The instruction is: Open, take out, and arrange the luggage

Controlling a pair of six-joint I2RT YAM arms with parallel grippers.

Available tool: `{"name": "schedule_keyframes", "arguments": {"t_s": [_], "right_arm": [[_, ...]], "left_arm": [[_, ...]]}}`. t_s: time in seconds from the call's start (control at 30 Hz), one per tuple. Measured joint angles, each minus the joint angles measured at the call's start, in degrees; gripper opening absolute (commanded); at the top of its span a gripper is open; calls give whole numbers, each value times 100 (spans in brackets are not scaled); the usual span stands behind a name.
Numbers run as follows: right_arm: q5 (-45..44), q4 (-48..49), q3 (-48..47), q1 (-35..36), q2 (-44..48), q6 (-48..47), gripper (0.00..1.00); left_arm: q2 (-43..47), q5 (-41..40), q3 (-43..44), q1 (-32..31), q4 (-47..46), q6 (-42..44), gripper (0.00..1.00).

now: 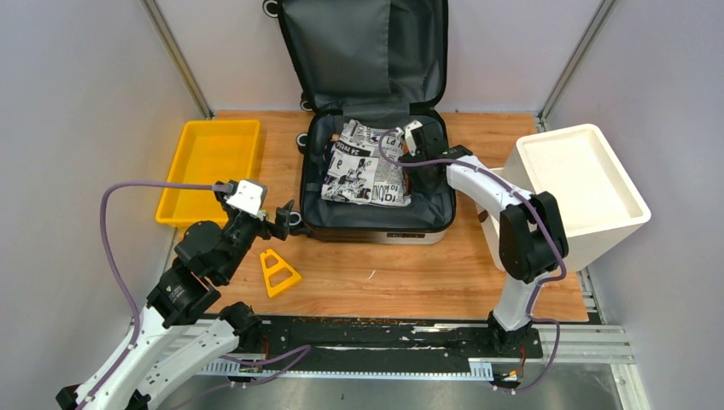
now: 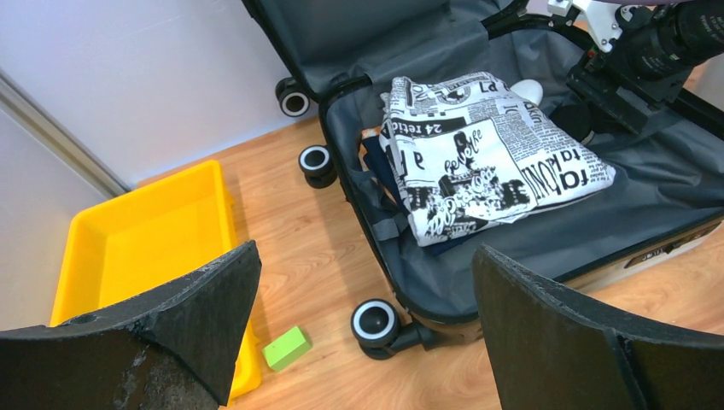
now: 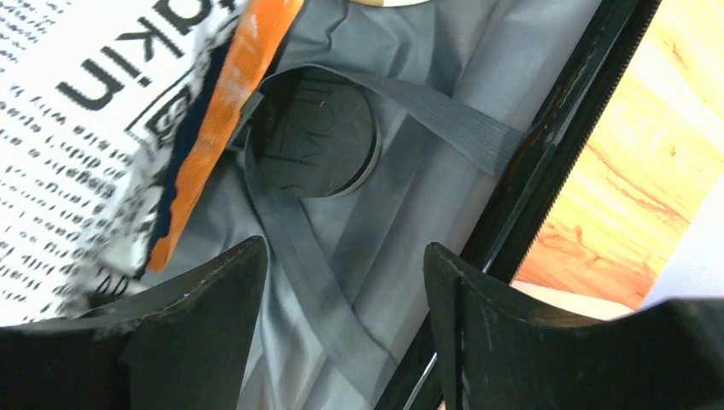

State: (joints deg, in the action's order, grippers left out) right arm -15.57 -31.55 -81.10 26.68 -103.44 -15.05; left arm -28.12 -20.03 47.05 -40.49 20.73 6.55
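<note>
We see the suitcase point(image 1: 376, 229) lying open at the far middle of the wooden table point(image 1: 384, 273), its lid point(image 1: 367, 51) standing up at the far side and its wheels point(image 2: 374, 322) on the left. A folded cloth printed like newspaper point(image 1: 363, 166) lies in the grey-lined lower half, on top of other folded things. The right claw point(image 1: 412, 141) hangs inside the suitcase toward its far right corner, just beside the cloth; its jaws are spread with nothing between them, above a crossed grey strap point(image 3: 444, 111) and a dark round shape point(image 3: 316, 132) that may be a flat disc, though we cannot tell what it is. The left claw point(image 1: 286, 220) hovers near the suitcase's near left corner, spread wide and holding nothing. A yellow tray point(image 1: 209, 166) sits at the far left; a white bin point(image 1: 580, 184) stands at the right edge; a small yellow triangular piece point(image 1: 279, 272) lies near the left arm; a green block point(image 2: 286, 348) lies just beside the tray.
</note>
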Motion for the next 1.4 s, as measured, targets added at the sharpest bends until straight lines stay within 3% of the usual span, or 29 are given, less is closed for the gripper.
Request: {"name": "schedule_keyframes", "arguments": {"t_s": [0.73,1.07,1.4], "right_arm": [[426,544,-212,-157,-1001,-472,74],[304,800,-221,-157,-1080,-649,48],[275,955,63,-157,-813,-599,47]], "left_arm": [[0,-4,0,0,0,7,100],[0,-24,0,0,0,24,100],[-7,-52,-2,0,-2,24,100]]}}
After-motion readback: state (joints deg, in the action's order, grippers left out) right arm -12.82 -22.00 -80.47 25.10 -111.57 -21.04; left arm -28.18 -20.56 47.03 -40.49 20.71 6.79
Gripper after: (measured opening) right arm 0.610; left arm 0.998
